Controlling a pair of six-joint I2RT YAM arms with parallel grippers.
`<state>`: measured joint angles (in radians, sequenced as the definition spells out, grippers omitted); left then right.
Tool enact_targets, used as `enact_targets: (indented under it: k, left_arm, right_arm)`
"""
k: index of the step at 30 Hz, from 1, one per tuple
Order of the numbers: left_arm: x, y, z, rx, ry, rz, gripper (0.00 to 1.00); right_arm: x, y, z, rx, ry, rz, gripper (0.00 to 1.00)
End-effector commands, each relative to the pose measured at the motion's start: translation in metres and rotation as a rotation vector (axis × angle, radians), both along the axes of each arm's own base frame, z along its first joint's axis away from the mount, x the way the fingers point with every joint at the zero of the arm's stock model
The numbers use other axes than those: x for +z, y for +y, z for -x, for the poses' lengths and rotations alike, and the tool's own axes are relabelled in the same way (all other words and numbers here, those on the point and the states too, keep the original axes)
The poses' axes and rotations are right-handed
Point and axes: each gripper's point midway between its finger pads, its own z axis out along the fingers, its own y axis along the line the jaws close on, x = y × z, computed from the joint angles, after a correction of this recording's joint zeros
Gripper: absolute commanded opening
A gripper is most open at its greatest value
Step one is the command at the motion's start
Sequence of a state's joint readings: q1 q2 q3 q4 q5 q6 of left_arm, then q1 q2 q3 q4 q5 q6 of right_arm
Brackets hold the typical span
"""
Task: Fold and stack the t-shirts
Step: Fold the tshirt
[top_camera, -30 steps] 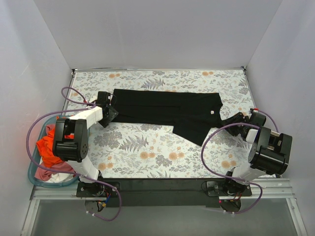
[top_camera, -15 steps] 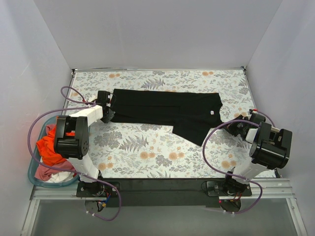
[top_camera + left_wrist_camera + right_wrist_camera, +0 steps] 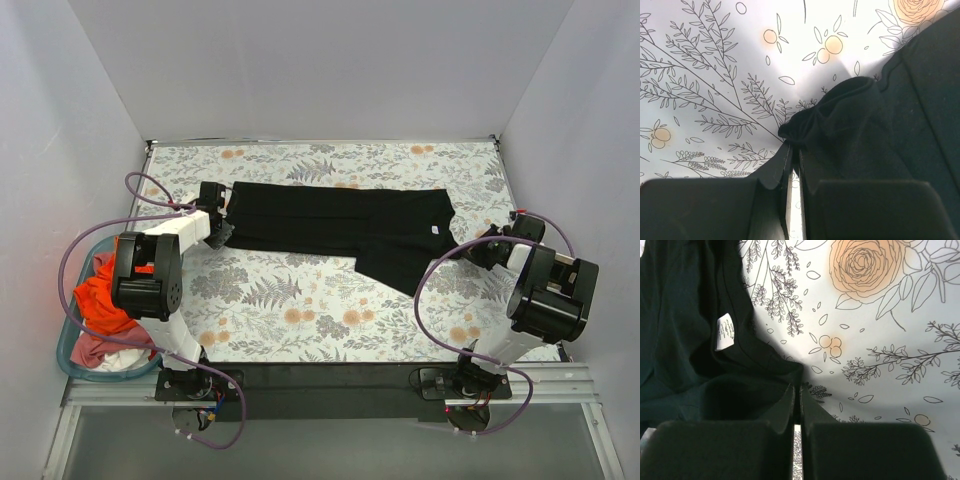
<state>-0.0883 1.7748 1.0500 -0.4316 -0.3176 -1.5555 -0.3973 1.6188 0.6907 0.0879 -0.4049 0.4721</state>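
Observation:
A black t-shirt [image 3: 340,225] lies stretched left to right across the far half of the flowered table, with a flap hanging toward the near right. Its small white label [image 3: 434,229] sits near the right end and also shows in the right wrist view [image 3: 725,331]. My left gripper [image 3: 221,232] is shut on the shirt's left end, and a bunched tuft of black cloth [image 3: 840,115] sticks out past its tips [image 3: 795,146]. My right gripper [image 3: 469,251] is shut on the shirt's right edge [image 3: 765,375], with its tips [image 3: 797,386] pinching the hem.
A translucent teal basket [image 3: 62,348] stands off the table's left side. It holds an orange-red shirt [image 3: 100,295], a pink one [image 3: 88,349] and a white one [image 3: 128,358]. Grey walls close in the table on three sides. Purple cables loop beside both arms.
Both grippers have gone from open to shut on the black t-shirt's two ends. The right arm has shifted a little farther back, and the shirt's right end has moved slightly with it.

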Motion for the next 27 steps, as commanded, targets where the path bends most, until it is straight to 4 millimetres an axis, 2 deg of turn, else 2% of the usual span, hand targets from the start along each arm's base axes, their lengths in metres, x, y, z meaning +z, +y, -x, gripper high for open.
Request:
enact_targets:
  k: [1,2,4,5,6,8,9,10,11,12,13,14,15,16,17,18,19,20,21,24,26,27]
  left_arm:
    - [-0.028,0.019,0.039,0.032,0.171,-0.074,0.01]
    - [-0.027,0.018,0.038,0.028,0.169,-0.072,0.05]
    - [-0.025,0.015,0.037,0.021,0.164,-0.053,0.14]
    - [-0.023,0.012,0.036,0.011,0.156,-0.042,0.26]
    - [-0.020,0.007,0.035,-0.004,0.147,-0.017,0.33]
    - [-0.009,0.003,0.032,-0.023,0.120,-0.001,0.47]
    - [-0.005,0.002,0.032,-0.033,0.112,0.002,0.50]
    - [0.000,0.001,0.031,-0.040,0.098,0.010,0.53]
    - [0.005,0.000,0.032,-0.045,0.088,0.012,0.57]
    - [0.018,0.000,0.030,-0.057,0.057,0.011,0.63]
    - [0.024,0.000,0.031,-0.065,0.046,0.010,0.67]
    - [0.029,0.000,0.033,-0.071,0.042,0.007,0.69]
    - [0.043,0.001,0.035,-0.081,0.007,0.003,0.71]
    - [0.049,0.001,0.038,-0.100,-0.004,-0.004,0.71]
    - [0.056,0.001,0.040,-0.111,-0.022,-0.008,0.72]
    - [0.056,0.000,0.048,-0.125,-0.020,-0.010,0.72]
    - [0.070,-0.001,0.051,-0.146,-0.065,-0.012,0.72]
    - [0.073,-0.003,0.055,-0.163,-0.077,-0.014,0.72]
    - [0.072,-0.005,0.060,-0.183,-0.077,-0.014,0.72]
    - [0.069,-0.017,0.076,-0.260,-0.073,0.004,0.73]
    - [0.064,-0.028,0.085,-0.308,-0.068,0.009,0.75]
    - [0.063,-0.031,0.087,-0.332,-0.068,0.007,0.84]
  right_arm:
    - [-0.008,-0.031,0.003,-0.020,0.060,0.144,0.01]
    - [-0.009,-0.029,0.003,-0.009,0.060,0.140,0.03]
    - [-0.010,-0.025,0.006,0.008,0.072,0.125,0.12]
    - [-0.011,-0.025,0.010,0.017,0.088,0.127,0.22]
    - [-0.010,-0.024,0.012,0.020,0.099,0.134,0.28]
    - [0.002,-0.026,0.016,0.022,0.109,0.167,0.42]
    - [0.007,-0.031,0.016,0.003,0.118,0.208,0.45]
    - [0.021,-0.026,0.014,0.013,0.091,0.243,0.48]
    - [0.028,-0.023,0.015,0.016,0.097,0.261,0.52]
    - [0.034,-0.016,0.014,0.027,0.094,0.297,0.53]
    - [0.048,-0.012,0.014,0.031,0.070,0.325,0.55]
    - [0.054,-0.007,0.018,0.043,0.082,0.340,0.55]
    - [0.062,0.004,0.016,0.071,0.069,0.380,0.55]
    - [0.075,0.012,0.015,0.088,0.031,0.400,0.55]
    - [0.078,0.020,0.019,0.112,0.031,0.408,0.58]
    - [0.081,0.041,0.022,0.175,0.014,0.410,0.58]
    - [0.086,0.051,0.025,0.203,-0.002,0.412,0.58]
    - [0.085,0.061,0.029,0.239,-0.001,0.412,0.59]
    - [0.082,0.085,0.037,0.314,-0.001,0.410,0.59]
    - [0.065,0.117,0.057,0.417,0.038,0.424,0.59]
    - [0.055,0.128,0.064,0.446,0.063,0.436,0.59]
    - [0.052,0.139,0.069,0.483,0.066,0.442,0.59]
